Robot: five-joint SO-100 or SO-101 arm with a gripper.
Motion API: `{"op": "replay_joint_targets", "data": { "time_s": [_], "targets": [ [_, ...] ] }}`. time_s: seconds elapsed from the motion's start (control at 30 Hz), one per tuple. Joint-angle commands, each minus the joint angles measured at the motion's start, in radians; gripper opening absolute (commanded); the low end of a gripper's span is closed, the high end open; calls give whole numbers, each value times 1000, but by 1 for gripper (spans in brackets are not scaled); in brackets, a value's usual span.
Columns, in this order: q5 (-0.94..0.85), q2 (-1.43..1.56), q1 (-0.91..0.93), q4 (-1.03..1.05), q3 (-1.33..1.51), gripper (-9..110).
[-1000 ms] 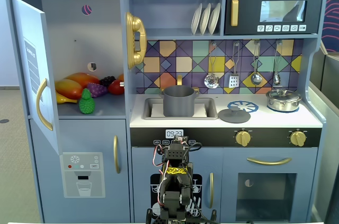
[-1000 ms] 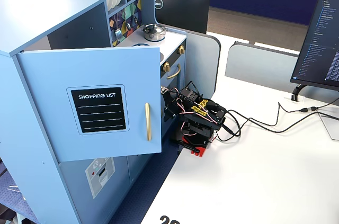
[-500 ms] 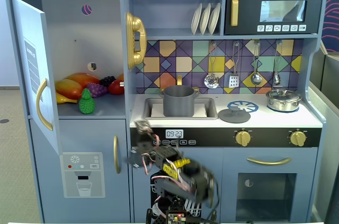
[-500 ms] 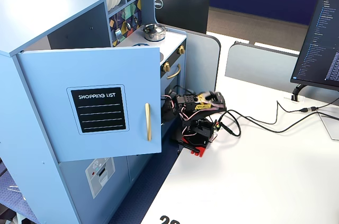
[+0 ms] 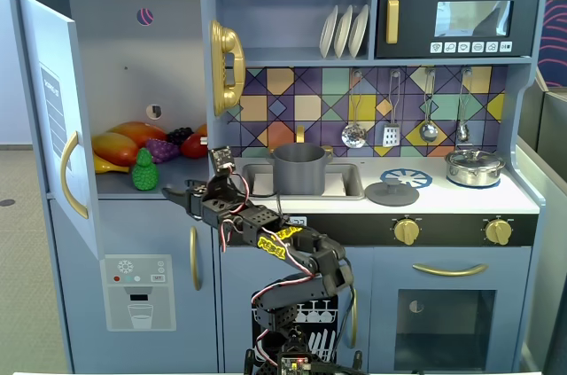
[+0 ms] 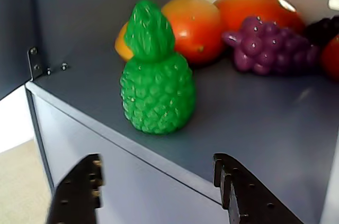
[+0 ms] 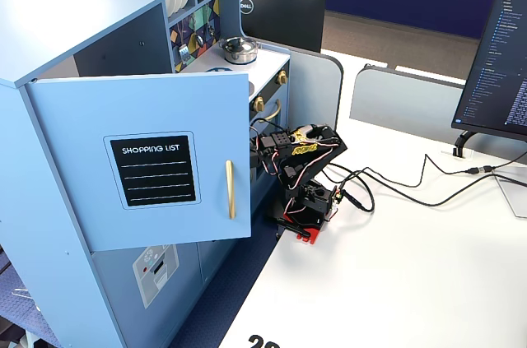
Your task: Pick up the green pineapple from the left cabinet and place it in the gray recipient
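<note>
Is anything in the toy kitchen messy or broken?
Nothing looks broken or spilled. The green pineapple stands upright near the shelf's front edge in the left cabinet, whose door hangs open. One small oddity: a round lid lies on the counter while the gray recipient sits uncovered in the sink.

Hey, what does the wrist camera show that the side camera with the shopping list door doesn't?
Only the wrist view shows the bumpy bright green plastic pineapple upright near the shelf edge, the purple grape bunch and orange fruits behind it, and the open gripper just short of it. Only the fixed view with the door shows the shopping list panel, the white table and the monitor. Both show the blue-gray cabinet.
</note>
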Motion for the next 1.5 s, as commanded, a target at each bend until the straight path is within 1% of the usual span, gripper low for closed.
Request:
{"op": "replay_joint_targets", "data": {
  "time_s": [0.0, 0.1, 0.2, 0.43, 0.7, 0.93, 1.0, 1.03, 1.13, 1.23, 1.3, 1.47],
  "targets": [
    [-11, -58, -11, -25, -109, 28],
    [0, -124, -9, -37, -160, 32],
    [11, -201, -3, -58, -218, 33],
    [5, -387, 18, -118, -336, 34],
    [8, -534, 29, -124, -457, 33],
    [3, -726, 31, -110, -680, 32],
    [-17, -788, 31, -100, -761, 28],
    [-32, -811, 28, -92, -793, 24],
    [-75, -838, 5, -89, -825, 0],
    [-77, -785, -14, -126, -785, 0],
    [-94, -707, -29, -107, -741, 0],
    [-81, -374, -58, -81, -485, 0]
  ]
}}
